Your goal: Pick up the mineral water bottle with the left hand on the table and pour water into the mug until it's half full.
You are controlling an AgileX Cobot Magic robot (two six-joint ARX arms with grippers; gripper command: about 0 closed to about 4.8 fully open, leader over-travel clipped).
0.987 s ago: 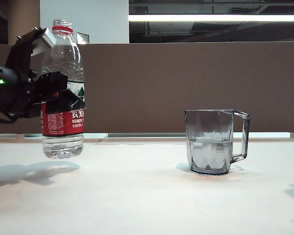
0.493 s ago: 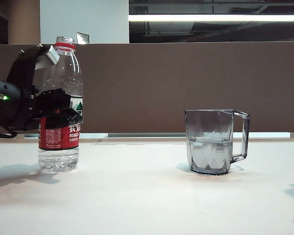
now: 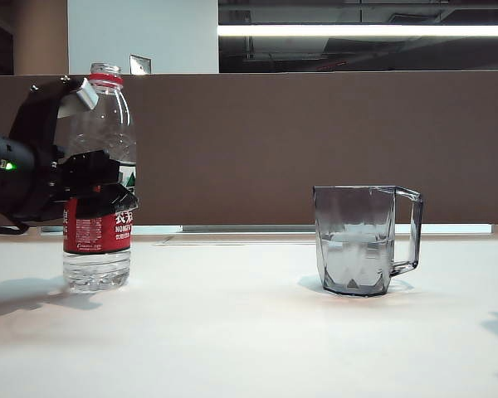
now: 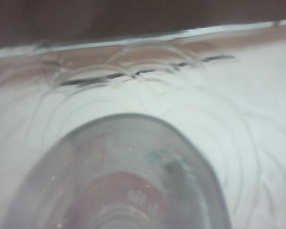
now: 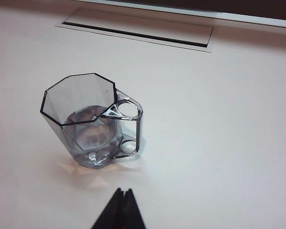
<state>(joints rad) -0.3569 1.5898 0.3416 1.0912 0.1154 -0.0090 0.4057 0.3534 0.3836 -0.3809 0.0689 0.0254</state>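
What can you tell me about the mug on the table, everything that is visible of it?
The mug is clear, smoky-grey and faceted, probably glass or plastic, with an eight-sided dark rim and an angular handle turned away from the mineral water bottle. It stands upright on the white table, right of centre in the exterior view, about half full of clear water. Nothing else touches it; both the left gripper and the right gripper are apart from it.
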